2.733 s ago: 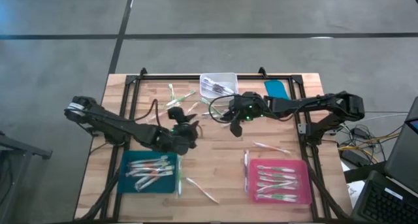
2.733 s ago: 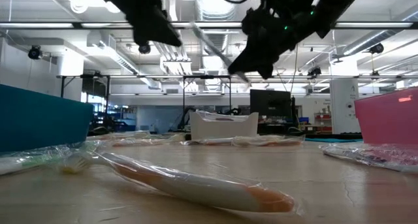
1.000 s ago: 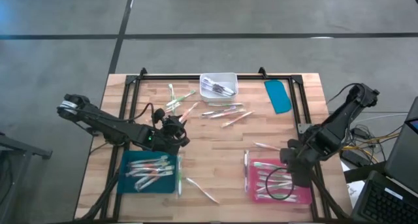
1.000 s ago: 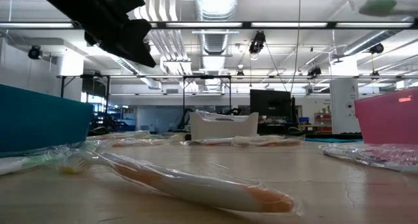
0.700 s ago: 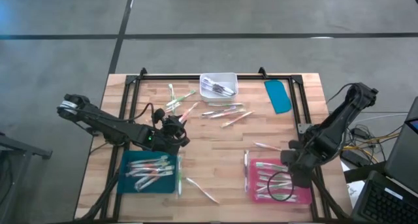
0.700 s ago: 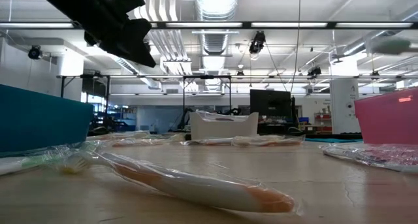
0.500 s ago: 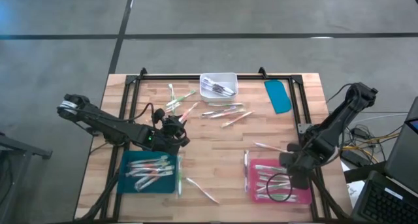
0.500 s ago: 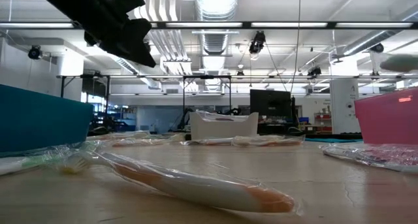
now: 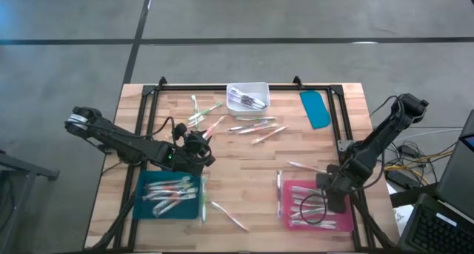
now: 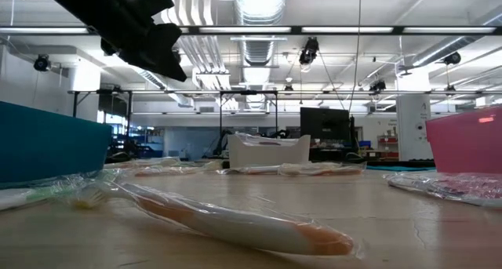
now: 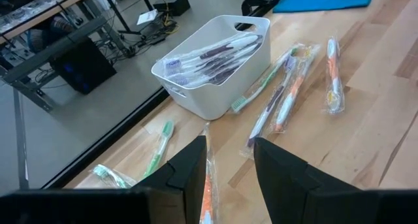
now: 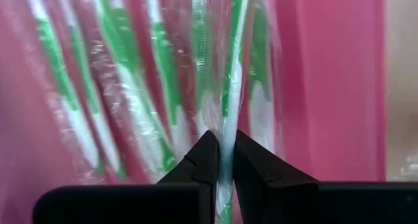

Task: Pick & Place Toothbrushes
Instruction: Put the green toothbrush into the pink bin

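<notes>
My right gripper point(image 9: 326, 201) hangs over the pink tray point(image 9: 345, 189) at the near right, shut on a wrapped green-and-white toothbrush point(image 12: 234, 80). Several more wrapped green toothbrushes point(image 12: 78, 113) lie in that tray. My left gripper point(image 9: 204, 155) hovers open above the table, just beyond the teal tray point(image 9: 142, 204), which holds several toothbrushes. In the left wrist view an orange toothbrush point(image 11: 208, 185) lies on the wood below its open fingers point(image 11: 228, 168). More loose toothbrushes point(image 9: 255, 127) lie at mid table. The white bin point(image 9: 248, 96) at the far edge holds several. My right gripper pinches the wrapped toothbrush's thin shaft point(image 12: 226, 140) between its two fingertips. The fingers come steeply from above. The toothbrush runs out past the fingers over the others in the pink tray; whether it rests on them, I cannot tell.
A flat blue lid-like piece point(image 9: 315, 108) lies at the far right. Single toothbrushes lie beside the pink tray point(image 9: 307, 166), along its left wall point(image 9: 278, 186) and near its far edge. In the low view one wrapped toothbrush point(image 10: 235, 222) lies close in front.
My right gripper has sunk toward the pink tray with the toothbrush, moving toward the table's right and near edge. The toothbrush's free end has dropped behind the tray's wall in the low view.
</notes>
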You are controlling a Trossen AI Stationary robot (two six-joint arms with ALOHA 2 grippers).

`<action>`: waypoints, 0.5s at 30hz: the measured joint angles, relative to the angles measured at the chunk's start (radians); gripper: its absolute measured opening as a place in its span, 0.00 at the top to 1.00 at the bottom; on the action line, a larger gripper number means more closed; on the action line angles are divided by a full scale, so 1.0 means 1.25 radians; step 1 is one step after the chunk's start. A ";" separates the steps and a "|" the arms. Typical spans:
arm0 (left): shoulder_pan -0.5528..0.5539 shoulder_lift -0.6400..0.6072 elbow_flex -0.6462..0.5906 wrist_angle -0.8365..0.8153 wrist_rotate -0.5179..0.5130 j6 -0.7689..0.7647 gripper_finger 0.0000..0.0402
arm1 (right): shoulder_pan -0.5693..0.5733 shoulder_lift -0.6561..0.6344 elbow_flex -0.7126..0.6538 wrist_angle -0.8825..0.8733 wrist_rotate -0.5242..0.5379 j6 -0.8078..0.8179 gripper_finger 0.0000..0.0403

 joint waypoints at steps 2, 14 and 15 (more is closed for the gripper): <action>0.000 0.000 0.000 0.000 0.000 0.000 0.67 | 0.000 0.000 -0.011 0.003 0.000 0.024 0.94; 0.000 0.000 0.000 0.000 0.000 -0.002 0.67 | 0.000 -0.001 -0.001 0.036 -0.016 0.015 0.75; 0.000 0.000 0.000 0.000 0.000 -0.002 0.67 | 0.000 -0.001 0.003 0.037 -0.017 0.011 0.74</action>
